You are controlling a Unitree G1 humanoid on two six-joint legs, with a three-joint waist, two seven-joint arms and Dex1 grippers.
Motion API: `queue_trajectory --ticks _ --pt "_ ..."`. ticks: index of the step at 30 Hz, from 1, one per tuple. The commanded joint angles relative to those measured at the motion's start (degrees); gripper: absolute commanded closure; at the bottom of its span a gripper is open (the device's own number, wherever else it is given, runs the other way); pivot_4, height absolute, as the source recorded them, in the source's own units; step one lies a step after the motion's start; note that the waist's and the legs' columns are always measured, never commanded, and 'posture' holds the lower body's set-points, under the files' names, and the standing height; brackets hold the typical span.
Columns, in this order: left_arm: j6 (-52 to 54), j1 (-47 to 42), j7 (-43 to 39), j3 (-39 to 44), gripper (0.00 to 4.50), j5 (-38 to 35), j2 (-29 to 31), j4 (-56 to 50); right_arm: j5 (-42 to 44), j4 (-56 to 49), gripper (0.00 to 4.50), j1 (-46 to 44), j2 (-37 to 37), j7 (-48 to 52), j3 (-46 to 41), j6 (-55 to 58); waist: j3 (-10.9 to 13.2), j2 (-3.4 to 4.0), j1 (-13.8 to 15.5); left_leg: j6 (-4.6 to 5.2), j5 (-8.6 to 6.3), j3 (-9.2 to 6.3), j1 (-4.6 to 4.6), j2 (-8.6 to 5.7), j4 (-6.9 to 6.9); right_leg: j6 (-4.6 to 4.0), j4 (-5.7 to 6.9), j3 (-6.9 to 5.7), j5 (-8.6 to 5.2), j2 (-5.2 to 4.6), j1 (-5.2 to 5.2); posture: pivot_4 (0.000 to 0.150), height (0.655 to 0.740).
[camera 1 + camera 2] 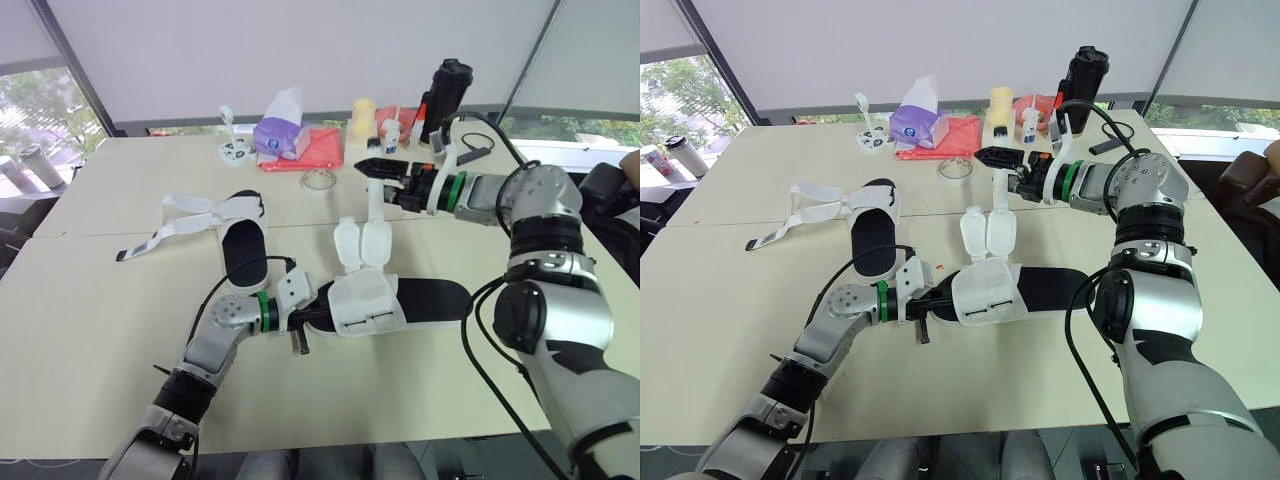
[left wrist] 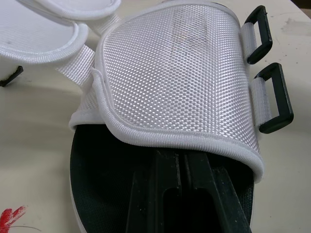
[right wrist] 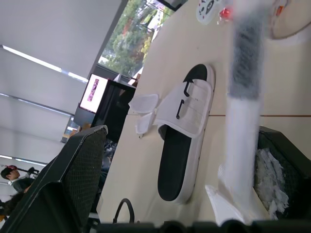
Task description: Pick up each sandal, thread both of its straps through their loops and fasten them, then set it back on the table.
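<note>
1. Plainly, we could drop the white webbing strap (image 1: pixel 371 205): our right gripper (image 1: pixel 374 167), fingers spread, carries it against one finger.
2. A tug could drag the white mesh, black-soled sandal (image 1: pixel 365 300) across the pale table (image 1: pixel 100 330); our left gripper (image 2: pixel 180 165), fingers pressed together, merely rests on its footbed.
3. Both black plastic loops (image 2: pixel 274 97) stand empty.

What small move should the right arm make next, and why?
Probably close the right gripper on the strap: its fingers stand open, with the raised strap leaning on one, not pinched. The left gripper sits shut inside the sandal, whose loops are empty.
</note>
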Motion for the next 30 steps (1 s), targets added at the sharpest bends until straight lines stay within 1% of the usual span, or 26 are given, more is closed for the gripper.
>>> queue_trajectory --ticks 1,10,13,15,20,21,23,24,26,28,30 --pt "1.4 1.4 0.2 -2.0 4.43 2.1 -0.3 2.1 0.6 -0.7 0.00 -2.6 0.0 0.6 -1.5 -0.8 0.0 0.00 0.1 0.00 0.00 0.00 0.00 0.00 0.00 0.00 0.00 0.00 0.00 0.00 0.00 0.150 0.7400" --pt "1.3 1.5 0.3 -1.9 4.43 2.1 -0.1 2.0 0.8 -2.3 0.00 -2.5 0.8 1.6 -0.9 -0.9 0.0 0.00 0.1 0.00 0.00 0.00 0.00 0.00 0.00 0.00 0.00 0.00 0.00 0.00 0.00 0.150 0.7400" --pt "1.3 1.5 0.4 -1.8 4.50 2.2 -0.1 2.0 0.6 -3.6 0.80 -2.1 0.9 2.4 0.1 -0.8 0.0 0.00 0.1 0.00 0.00 0.00 0.00 0.00 0.00 0.00 0.00 0.00 0.00 0.00 0.00 0.150 0.7400" --pt "1.3 1.5 0.4 -1.8 4.50 2.1 -0.1 2.0 0.6 -5.1 1.68 -1.4 1.1 2.8 0.9 -0.5 0.0 0.00 0.0 0.00 0.00 0.00 0.00 0.00 0.00 0.00 0.00 0.00 0.00 0.00 -0.01 0.150 0.7400" --pt "1.3 1.5 0.4 -1.7 4.50 2.0 -0.1 1.9 0.7 -9.8 4.22 0.5 1.5 3.8 2.6 0.1 0.0 0.00 0.1 0.00 0.00 0.00 0.00 0.00 0.00 0.00 0.00 0.00 0.00 0.00 -0.01 0.150 0.7400" --pt "1.3 1.5 0.4 -1.7 4.50 2.0 -0.1 2.0 0.7 -11.0 4.44 1.0 1.5 4.0 3.1 0.3 0.0 0.01 0.1 0.00 0.00 -0.01 0.00 0.00 0.00 0.00 0.01 0.00 0.00 0.00 -0.01 0.150 0.7400" --pt "1.2 1.4 0.3 -1.8 4.50 2.1 -0.1 2.0 0.9 -13.6 4.44 2.2 1.4 4.5 3.9 0.7 0.0 0.00 0.1 0.00 0.00 -0.01 0.00 0.00 0.00 0.00 0.00 0.00 0.00 0.00 -0.01 0.150 0.7400" --pt "1.2 1.4 0.3 -1.8 4.50 2.0 -0.1 2.0 1.0 -16.5 4.44 3.5 1.1 5.0 4.9 0.9 0.0 0.00 0.1 0.00 0.00 -0.01 0.00 0.00 0.00 0.00 0.00 0.00 0.00 0.00 -0.01 0.150 0.7400" --pt "1.1 1.4 0.3 -1.8 4.50 2.0 -0.2 1.9 0.5 -29.6 4.44 9.4 -1.2 8.5 9.6 -2.5 0.0 0.00 0.2 0.00 0.00 -0.02 0.00 0.00 0.00 0.00 0.01 0.00 0.00 0.00 -0.01 0.150 0.7400" --pt "1.0 1.4 0.3 -1.8 4.50 2.1 -0.2 1.8 -0.4 -37.8 4.44 13.3 -2.9 10.7 12.7 -6.0 0.0 0.00 0.2 0.00 0.00 -0.11 -0.03 -0.02 -0.01 0.03 0.00 -0.01 -0.02 0.00 0.00 0.150 0.7400" --pt "1.1 1.6 0.4 -1.7 4.50 2.0 -0.2 1.7 -0.9 -48.6 4.44 19.3 -6.3 14.5 15.1 -11.1 0.0 0.01 0.3 -0.01 -0.01 -0.05 -0.03 -0.04 -0.02 0.05 -0.01 0.00 -0.02 -0.02 -0.01 0.150 0.7400"
